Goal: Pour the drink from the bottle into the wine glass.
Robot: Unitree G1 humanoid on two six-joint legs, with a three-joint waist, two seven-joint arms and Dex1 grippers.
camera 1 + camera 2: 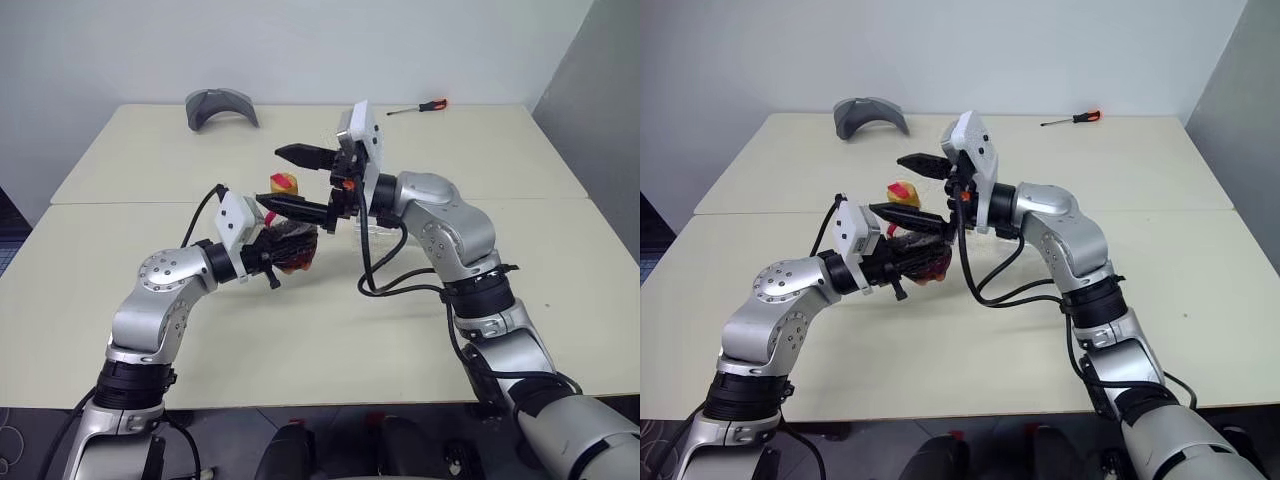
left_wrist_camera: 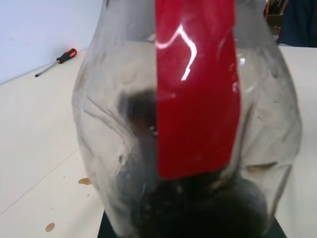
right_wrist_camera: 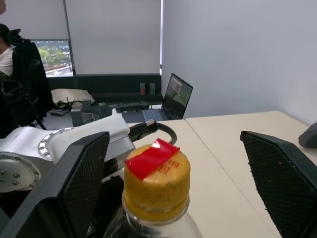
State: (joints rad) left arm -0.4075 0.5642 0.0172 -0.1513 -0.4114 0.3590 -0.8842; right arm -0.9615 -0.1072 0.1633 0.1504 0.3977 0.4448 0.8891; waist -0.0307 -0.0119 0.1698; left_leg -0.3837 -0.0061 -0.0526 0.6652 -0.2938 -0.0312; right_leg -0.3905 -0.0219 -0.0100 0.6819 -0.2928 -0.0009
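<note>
My left gripper (image 1: pixel 281 247) is shut on the body of the bottle (image 2: pixel 188 124), a clear rounded bottle with a red strip, held well above the table (image 1: pixel 300 340). Dark drink (image 2: pixel 198 210) sits low inside it. The yellow cap (image 1: pixel 284 183) with its red strip stands on top. My right gripper (image 1: pixel 272 177) is open, reaching in from the right with one black finger (image 3: pixel 74 188) on each side of the cap (image 3: pixel 156 183) and a gap to each. Of the wine glass, I see just a clear sliver (image 1: pixel 378 228) under my right wrist.
A grey curved part (image 1: pixel 221 106) lies at the far left of the table and a red-handled screwdriver (image 1: pixel 420 106) at the far edge. Small brown drops (image 2: pixel 84 181) dot the tabletop. A person (image 3: pixel 15 74) and a laptop (image 3: pixel 176 94) are in the room beyond.
</note>
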